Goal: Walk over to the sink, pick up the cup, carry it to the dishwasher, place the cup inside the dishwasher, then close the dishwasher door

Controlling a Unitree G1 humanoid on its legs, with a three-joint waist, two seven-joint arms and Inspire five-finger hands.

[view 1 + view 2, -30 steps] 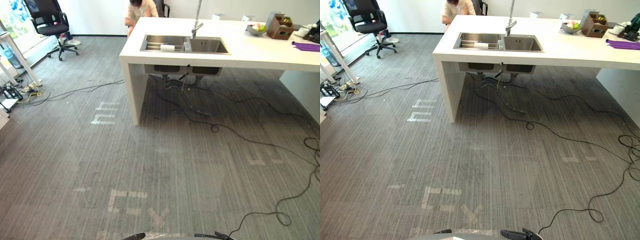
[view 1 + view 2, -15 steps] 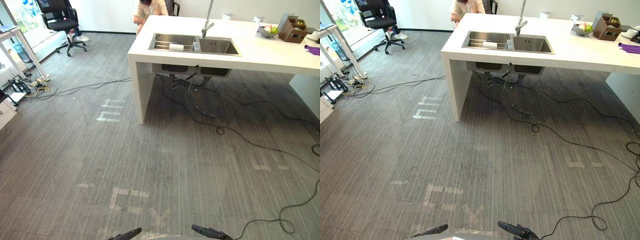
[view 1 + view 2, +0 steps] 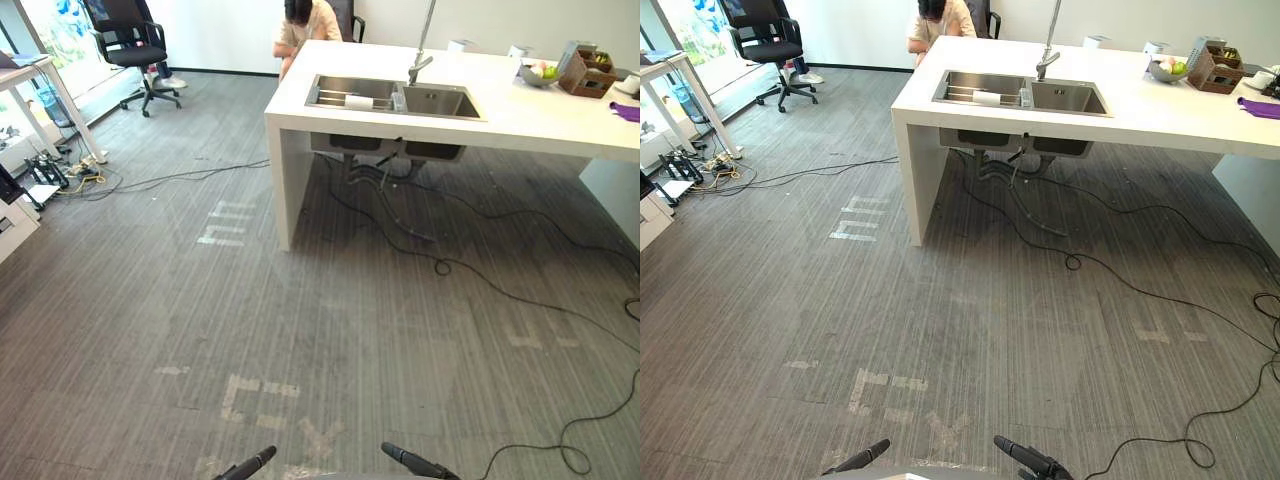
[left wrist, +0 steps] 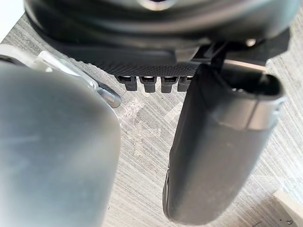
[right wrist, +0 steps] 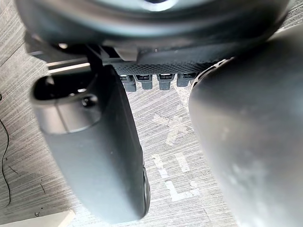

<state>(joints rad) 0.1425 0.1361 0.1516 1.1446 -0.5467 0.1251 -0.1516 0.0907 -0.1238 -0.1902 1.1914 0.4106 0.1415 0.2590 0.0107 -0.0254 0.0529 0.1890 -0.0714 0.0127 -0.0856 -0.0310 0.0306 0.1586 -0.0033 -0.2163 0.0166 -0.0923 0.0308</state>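
Desk (image 3: 560, 120) upper right, sink (image 3: 440, 101) in it, white cup (image 3: 358, 102) in left basin, left robot hand (image 4: 218, 142) and right robot hand (image 5: 94, 156) released, empty

A steel double-basin sink (image 3: 395, 97) is set into the near-left end of a long white worktop (image 3: 520, 115), far across the floor in the head views. Its two rectangular basins lie side by side, with a tall tap (image 3: 421, 62) rising behind the divider between them. A rack of thin metal bars (image 3: 330, 97) spans the left basin. On this rack, close to the divider, rests a small white cup (image 3: 358, 102). It appears to lie on its side, its length running along the sink; which way its mouth faces is too small to tell.
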